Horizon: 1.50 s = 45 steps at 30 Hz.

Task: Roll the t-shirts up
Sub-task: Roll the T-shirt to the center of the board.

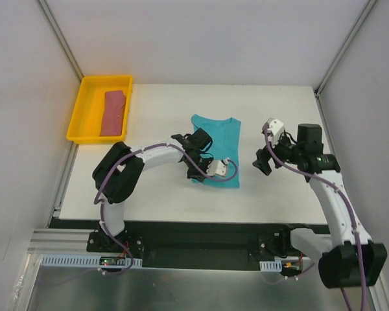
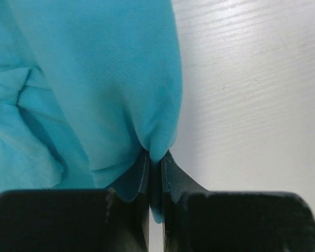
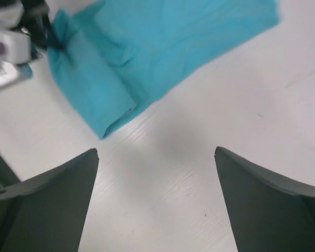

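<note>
One teal t-shirt [image 1: 218, 133] (pinched), one pink t-shirt [image 1: 114, 113]

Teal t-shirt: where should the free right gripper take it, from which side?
Probably its near right corner, from the right. The teal t-shirt lies flat in a narrow strip, doubled there, so there's an edge to pinch. The left gripper clamps the near left edge; the right gripper hangs open over bare table beside it.
</note>
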Available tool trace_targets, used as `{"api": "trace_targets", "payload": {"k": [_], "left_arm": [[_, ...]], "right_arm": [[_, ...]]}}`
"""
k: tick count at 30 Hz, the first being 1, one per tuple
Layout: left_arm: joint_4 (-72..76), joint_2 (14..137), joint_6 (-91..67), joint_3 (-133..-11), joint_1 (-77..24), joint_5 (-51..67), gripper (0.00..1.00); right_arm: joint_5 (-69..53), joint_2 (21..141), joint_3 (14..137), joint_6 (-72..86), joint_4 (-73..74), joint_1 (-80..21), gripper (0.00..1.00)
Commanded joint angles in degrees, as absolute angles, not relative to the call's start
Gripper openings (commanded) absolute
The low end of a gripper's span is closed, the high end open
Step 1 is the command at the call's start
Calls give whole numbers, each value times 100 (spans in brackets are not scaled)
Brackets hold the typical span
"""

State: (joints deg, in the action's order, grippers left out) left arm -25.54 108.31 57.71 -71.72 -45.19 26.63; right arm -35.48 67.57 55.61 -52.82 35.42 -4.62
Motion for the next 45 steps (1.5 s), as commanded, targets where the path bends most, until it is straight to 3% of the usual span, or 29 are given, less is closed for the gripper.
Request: {"api": "trace_targets", "payload": {"k": [1,3,7,10,19,32,37,38,40,41,42,45], "left_arm": [[-4260,11328,5265,-8101,-4193,4041,0],[-4639,11618,5029,-8558,-4000,4532,0],[-4912,11917,4773,-8947,-3762,5026,0],[-5114,12137,4676,-9219,-3631,5237,0],[-5300,12612,4210,-9738,-3366,5827,0],[-5484,12858,4095,-9922,-3208,6196,0],[-5764,12981,4245,-10019,-3120,6267,0],[-5844,12999,4332,-10046,-3111,6284,0],[-6002,13034,4420,-10055,-3076,6302,0],[-6186,13034,4499,-10055,-3059,6302,0],[-6266,13034,4517,-10046,-3041,6319,0],[-6705,12999,4623,-10037,-2997,6460,1]], "right_arm": [[-3107,6423,5174,-3539,1680,-640,96],[-2876,6969,5836,-4163,2948,-1114,96],[-2304,5829,4214,-5407,1549,-2000,96],[-2215,5537,3604,-6089,1380,-2459,96],[-1960,6142,3419,-6100,765,-3207,96],[-1495,7338,3454,-6319,80,-3428,96],[-1406,7734,3612,-6390,53,-3419,72],[-1415,7769,3673,-6398,209,-3428,60],[-1659,7857,3901,-6390,438,-3358,48],[-1826,7910,4033,-6424,953,-3305,35],[-2046,7962,4217,-6503,1341,-3209,28],[-2732,8191,4815,-6732,2695,-3077,15]]}}
